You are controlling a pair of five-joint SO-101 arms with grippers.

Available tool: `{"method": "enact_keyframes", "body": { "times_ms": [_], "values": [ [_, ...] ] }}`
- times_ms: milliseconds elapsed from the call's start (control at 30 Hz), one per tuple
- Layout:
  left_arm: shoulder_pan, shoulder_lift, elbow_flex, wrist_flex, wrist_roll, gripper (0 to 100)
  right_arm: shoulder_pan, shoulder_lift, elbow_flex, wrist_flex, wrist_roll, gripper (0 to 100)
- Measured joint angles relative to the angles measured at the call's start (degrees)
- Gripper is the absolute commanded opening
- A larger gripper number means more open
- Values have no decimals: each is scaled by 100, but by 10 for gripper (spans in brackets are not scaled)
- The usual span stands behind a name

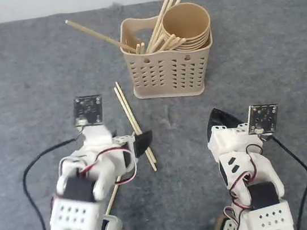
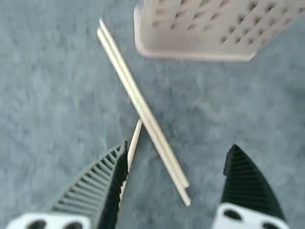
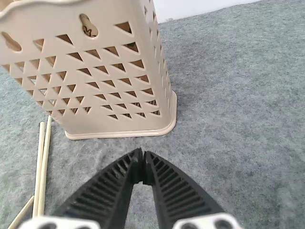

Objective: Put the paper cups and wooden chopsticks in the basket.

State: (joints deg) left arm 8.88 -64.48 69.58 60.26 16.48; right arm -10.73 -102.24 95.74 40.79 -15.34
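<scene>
A beige perforated basket [image 1: 166,76] stands at the back of the grey mat, holding stacked paper cups [image 1: 188,25] and several wooden chopsticks [image 1: 159,27]. A pair of chopsticks [image 1: 134,123] lies on the mat left of the basket, with a third chopstick [image 1: 113,195] partly under the left arm. My left gripper [image 2: 178,164] is open just above the near end of the pair [image 2: 143,112]. My right gripper [image 3: 141,164] is shut and holds nothing, a short way in front of the basket [image 3: 100,71].
One chopstick [image 1: 93,34] sticks out leftward over the basket's rim. Black cables [image 1: 34,183] trail beside both arms. Bare grey mat lies to the left and right of the basket.
</scene>
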Motion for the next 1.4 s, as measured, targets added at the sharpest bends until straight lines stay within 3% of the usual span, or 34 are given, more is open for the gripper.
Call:
{"method": "enact_keyframes", "body": {
  "times_ms": [300,667,800,867,1000,1233,1400],
  "values": [
    [0,2435,0,-1055,-18,80,0,0,0,0,0,9],
    [0,3631,-9,-1468,-510,218,0,0,0,0,0,9],
    [-9,4018,-18,-1574,-510,224,0,0,0,0,0,9],
    [-18,4237,-132,-1679,-545,196,0,0,0,0,0,9],
    [0,4782,-607,-1547,-545,10,0,0,0,0,0,9],
    [62,5600,-1503,-1187,-580,12,0,0,0,0,0,9],
    [35,5442,-1732,-571,-844,12,0,0,0,0,0,9]
  ]
}}
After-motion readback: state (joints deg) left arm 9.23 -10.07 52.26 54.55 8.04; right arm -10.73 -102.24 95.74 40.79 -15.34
